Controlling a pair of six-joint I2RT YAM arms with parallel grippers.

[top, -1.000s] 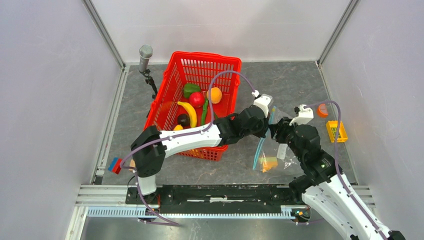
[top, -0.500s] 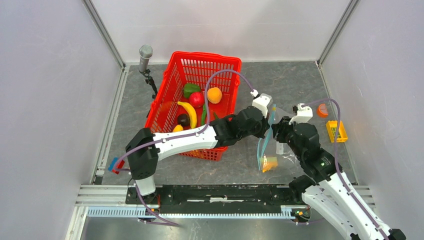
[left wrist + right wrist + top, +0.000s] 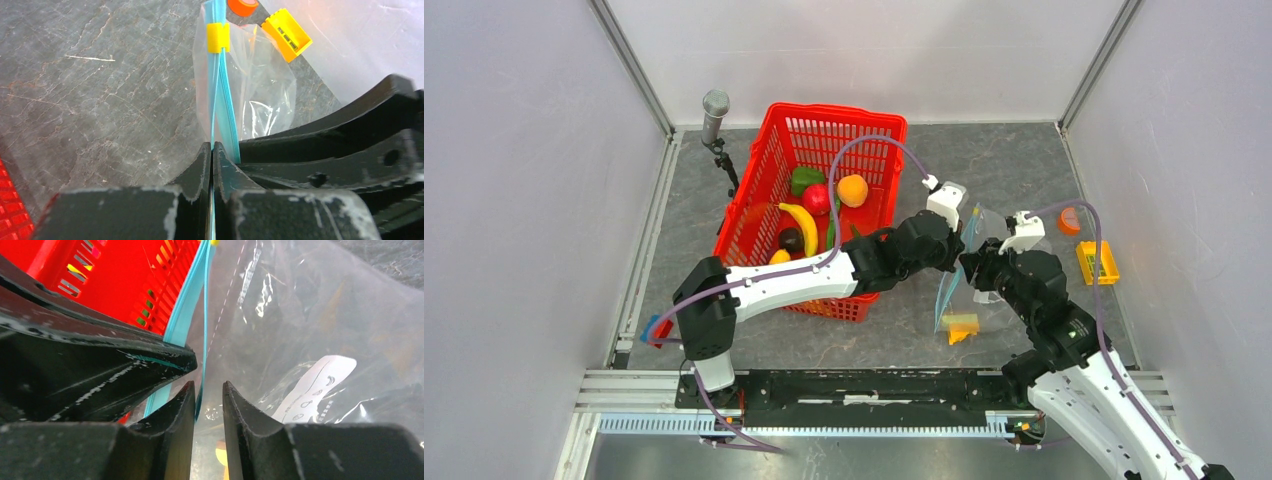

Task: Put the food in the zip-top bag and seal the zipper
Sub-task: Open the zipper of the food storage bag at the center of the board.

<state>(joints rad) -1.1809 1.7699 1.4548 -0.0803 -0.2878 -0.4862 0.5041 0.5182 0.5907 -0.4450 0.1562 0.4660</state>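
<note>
Grey marbled table (image 3: pixel 1014 160) carries a red lattice basket (image 3: pixel 824 125) left of centre, near the far edge.

Zip-top bag (image 3: pixel 265 85): just right of the basket, mid-table, held on edge between the two grippers. A yellow-orange piece (image 3: pixel 962 326) lies on the table, partly under its lower end; kind not resolvable.

Left gripper (image 3: pixel 212 150): jaws clenched flat on the zipper (image 3: pixel 220 100).

Right gripper (image 3: pixel 207 390): jaws part-way apart, straddling the bag's blue edge. A gap shows between the fingers, not pressed on it.

Food in the basket: banana (image 3: pixel 801 226), apple (image 3: pixel 817 199), orange (image 3: pixel 853 190), green pepper (image 3: pixel 804 180), eggplant (image 3: pixel 791 240).

Small yellow crate (image 3: pixel 1097 262) lies near the right edge.

Yellow slider (image 3: pixel 218 37) sits on the zipper, toward its far end.
</note>
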